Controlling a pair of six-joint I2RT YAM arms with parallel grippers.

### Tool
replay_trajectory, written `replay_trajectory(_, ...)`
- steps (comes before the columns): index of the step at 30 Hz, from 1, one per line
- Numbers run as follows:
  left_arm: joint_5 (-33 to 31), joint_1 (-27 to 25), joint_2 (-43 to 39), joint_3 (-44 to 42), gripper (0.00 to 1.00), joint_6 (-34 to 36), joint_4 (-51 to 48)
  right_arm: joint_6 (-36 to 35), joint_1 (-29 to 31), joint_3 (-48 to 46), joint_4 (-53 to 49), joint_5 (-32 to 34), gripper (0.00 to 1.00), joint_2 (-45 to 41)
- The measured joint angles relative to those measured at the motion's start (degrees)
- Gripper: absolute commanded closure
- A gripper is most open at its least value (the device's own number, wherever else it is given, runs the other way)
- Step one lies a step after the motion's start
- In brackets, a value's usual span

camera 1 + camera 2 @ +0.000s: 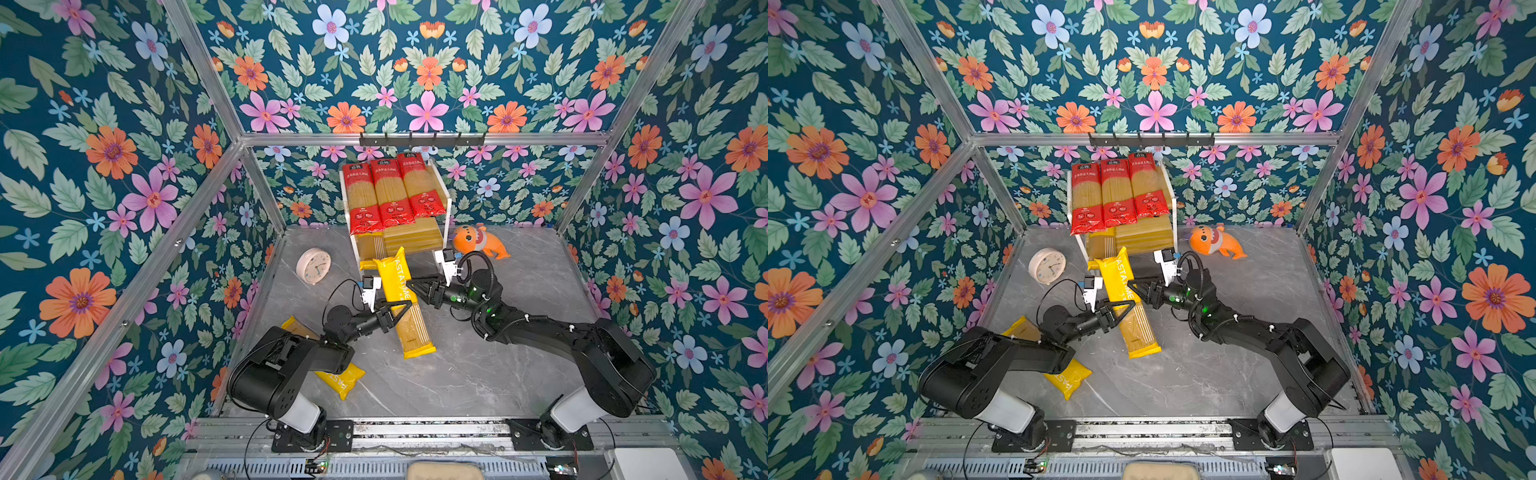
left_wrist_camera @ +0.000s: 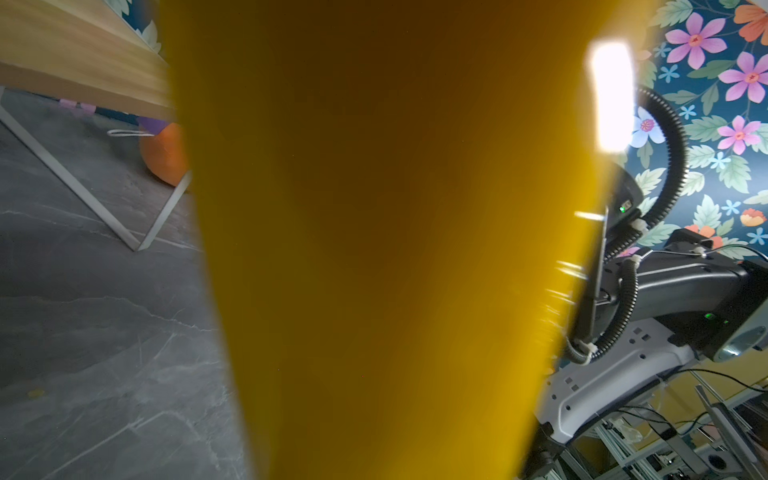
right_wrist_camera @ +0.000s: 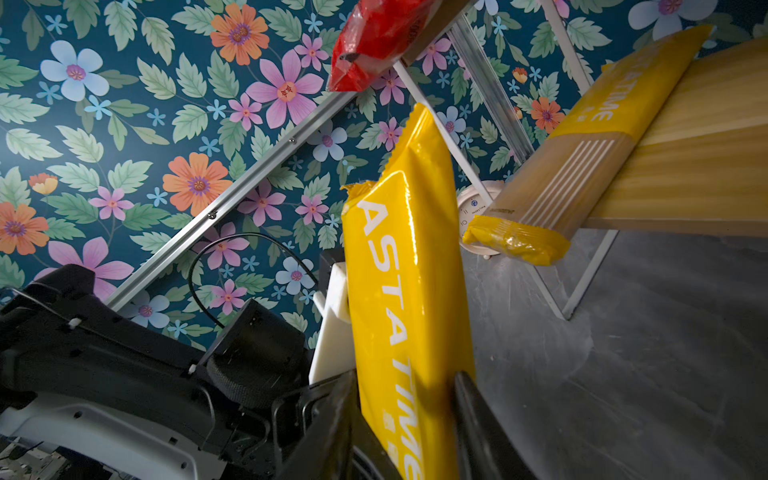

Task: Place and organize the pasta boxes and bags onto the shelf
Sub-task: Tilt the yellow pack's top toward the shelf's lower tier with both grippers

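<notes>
I work in a robot test cell dressed up as a home corner, not a real room. Flowered wallpaper (image 1: 112, 149) covers a bare aluminium frame (image 1: 291, 139) on every side, and my arms (image 1: 582, 340) are bolted to a slotted metal rail (image 1: 428, 430) along the bottom of both top views, with loose cables (image 1: 257, 440) and a small circuit board (image 1: 316, 465) beside it. On the grey marble-look tabletop (image 1: 498, 365) stand household props: a clock (image 1: 313, 265), a plush fish (image 1: 478, 243), and a shelf (image 1: 415, 239) under a hook rail (image 1: 422, 141).

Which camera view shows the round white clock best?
In both top views the clock shows whole, face clear. The right wrist view catches only a part behind the shelved yellow pack; the left wrist view shows none.
</notes>
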Motion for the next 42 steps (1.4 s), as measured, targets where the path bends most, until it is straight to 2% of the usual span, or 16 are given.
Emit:
replay_trajectory(6, -1.44, 0.76, -1.25, 0.57, 1.0, -0.72, -4.26, 2.19, -2.86, -4.37, -0.35, 0.87, 0.49, -1.33)
replay_trajectory(12, -3.72, 1.01, -1.9, 6.36, 0.97, -2.97, -11.91, 3.19, -4.22, -8.85, -6.93, 0.28, 0.37, -4.15)
replay_trajectory(17, -3.76, 1.01, 2.43, 9.97, 0.96, -8.44, -12.28, 4.55, -4.42, -13.03, -10.21, -2.23, 0.36, -5.22)
replay_trajectory(25, -3.3, 1.01, 6.67, 13.55, 0.94, -16.39, -9.66, 9.22, -3.89, -16.59, -7.26, -8.41, 0.37, -3.1)
replay_trajectory(28, -2.54, 1.03, 6.99, 14.25, 0.92, -17.35, -8.0, 10.49, -3.69, -16.31, -5.16, -9.88, 0.44, -2.05)
replay_trajectory(34, -2.8, 1.01, 6.71, 15.04, 0.82, -18.53, -8.87, 12.46, -3.52, -15.08, -0.74, -9.4, 0.71, -1.49)
replay_trajectory(37, -3.78, 1.14, 6.19, 15.65, 0.74, -18.69, -10.05, 13.68, -3.63, -14.71, 1.09, -9.38, 0.84, -1.25)
replay_trajectory(42, -4.92, 1.53, 5.77, 16.0, 0.55, -18.84, -11.37, 15.58, -3.32, -14.32, 3.19, -8.72, 0.93, -1.25)
